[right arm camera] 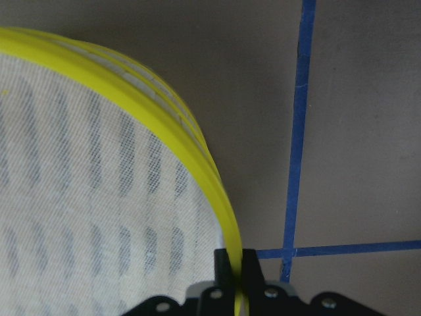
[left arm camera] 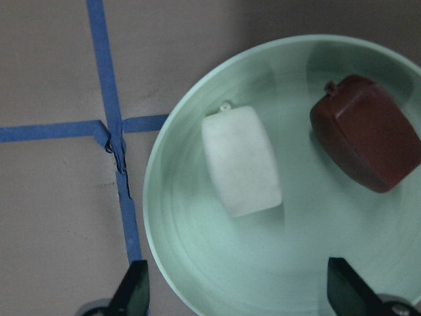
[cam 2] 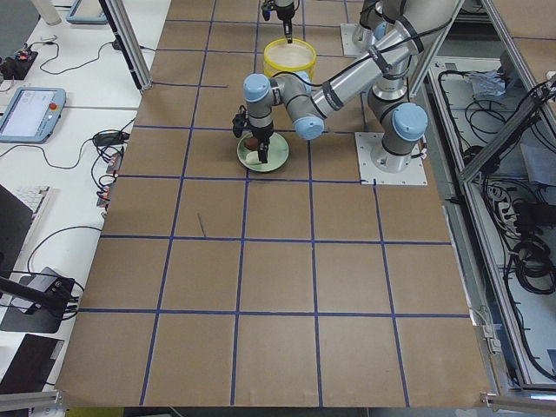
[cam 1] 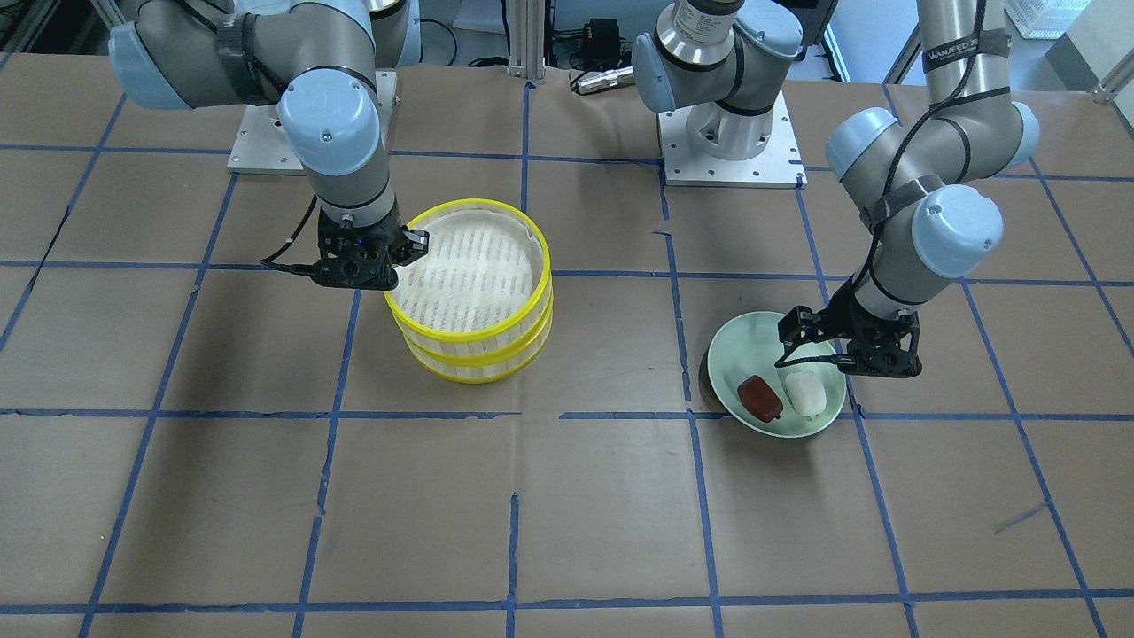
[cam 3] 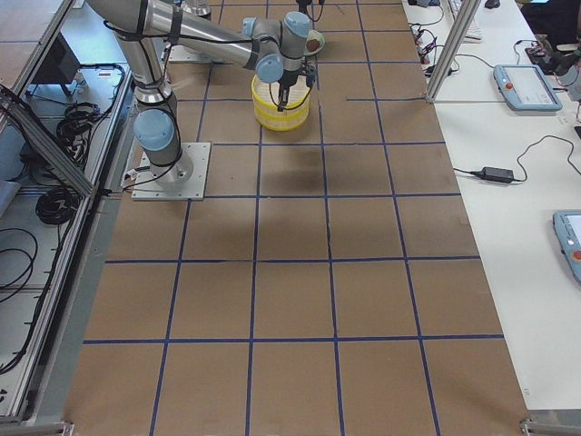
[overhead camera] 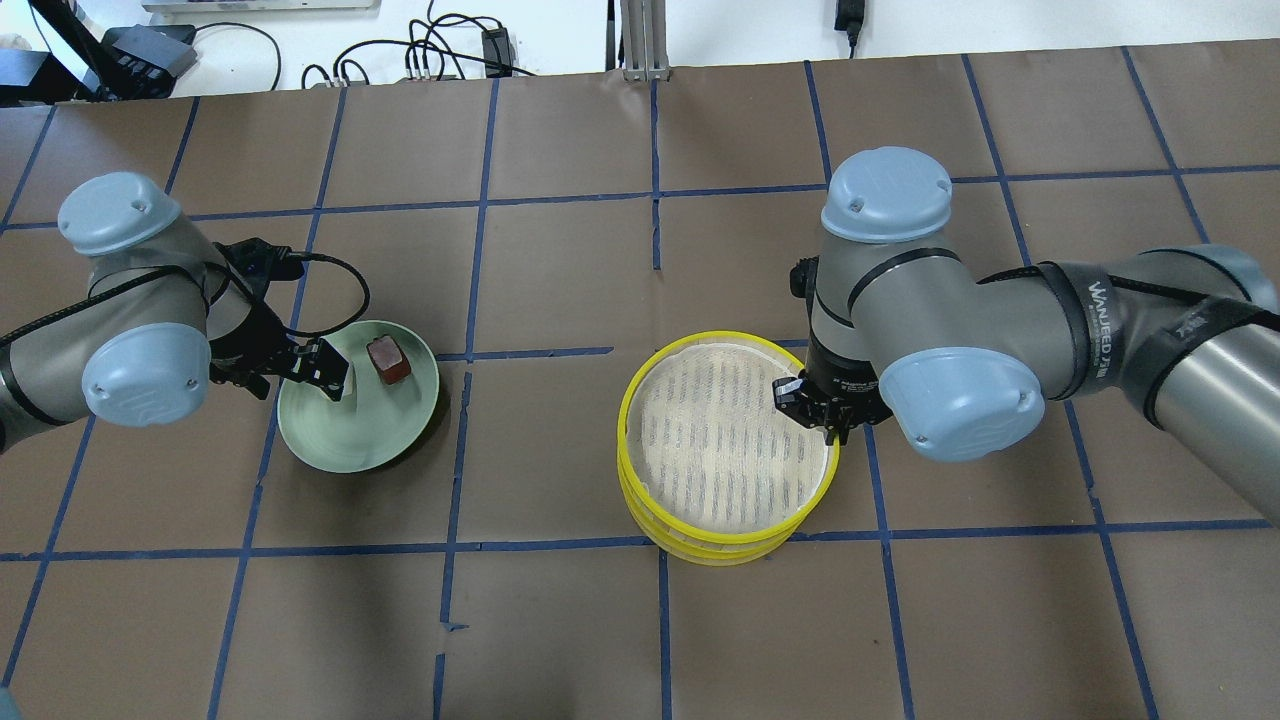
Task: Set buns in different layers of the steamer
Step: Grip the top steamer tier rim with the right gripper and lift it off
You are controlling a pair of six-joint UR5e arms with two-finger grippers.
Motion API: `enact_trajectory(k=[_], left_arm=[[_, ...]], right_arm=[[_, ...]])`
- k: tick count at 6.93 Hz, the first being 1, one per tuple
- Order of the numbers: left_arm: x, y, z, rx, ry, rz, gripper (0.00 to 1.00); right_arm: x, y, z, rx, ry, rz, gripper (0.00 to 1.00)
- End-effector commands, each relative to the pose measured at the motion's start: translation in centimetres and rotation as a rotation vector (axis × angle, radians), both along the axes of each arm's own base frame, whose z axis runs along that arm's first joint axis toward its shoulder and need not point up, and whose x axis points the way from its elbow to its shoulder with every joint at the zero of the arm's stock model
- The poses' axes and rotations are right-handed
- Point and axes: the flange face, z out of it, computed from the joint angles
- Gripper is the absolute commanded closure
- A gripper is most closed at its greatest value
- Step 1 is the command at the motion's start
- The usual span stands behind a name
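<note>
1. Brown paper covers the tabletop (overhead camera: 560, 620), with a grid of blue tape (left arm camera: 103, 66) on it.
2. Steamer is stacked: top steamer layer (right arm camera: 197, 164) sits on the lower steamer layer (cam 1: 469, 365), and the top's white slatted floor is in full view.
3. Right end effector (right arm camera: 235, 263) is pinching the top layer's yellow rim, one finger inside and one outside.
4. Left end effector (left arm camera: 240, 293) is spread wide over the pale green plate (left arm camera: 197, 263) and touches neither bun.
5. White bun (left arm camera: 240, 161) and reddish-brown bun (left arm camera: 368, 135) lie side by side on the plate, slightly apart. The white one lines up with the gap between the fingers.
6. From overhead, the left end effector blocks the white bun, so only the reddish-brown one shows.
7. Around the cell: cables (overhead camera: 420, 60) past the far edge, and a teach pendant (cam 2: 30, 113) on the side desk.
</note>
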Motion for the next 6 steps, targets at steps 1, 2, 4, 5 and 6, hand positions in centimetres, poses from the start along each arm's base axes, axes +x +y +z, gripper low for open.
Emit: enact_trajectory(k=[1,2,4,5,6], left_arm=[[0.3,-0.7,-0.7,-0.005,-0.003,0.009,0.13],[0.5,-1.1,-0.8,-0.015,-0.003,0.015,0.14],[0.9,-2.8,-0.9,-0.026,-0.002,0.057,0.18],[0.8,-3.1,-0.8,-0.027,-0.003,0.078,0.24],[0.5,-3.0,-1.3,-0.015,0.002,0.077,0.36]], right_arm=[[-0.7,-1.3,4.6,0.027,0.003,-0.005,0.87],[-1.4,-2.4,6.9,0.037,0.002,-0.005,0.87],[-5.7,-3.9,9.8,0.045,0.015,-0.03,0.86],[-6.3,-4.0,10.7,0.036,0.01,-0.006,0.86],[-6.9,-4.2,10.9,0.034,0.008,-0.009,0.85]])
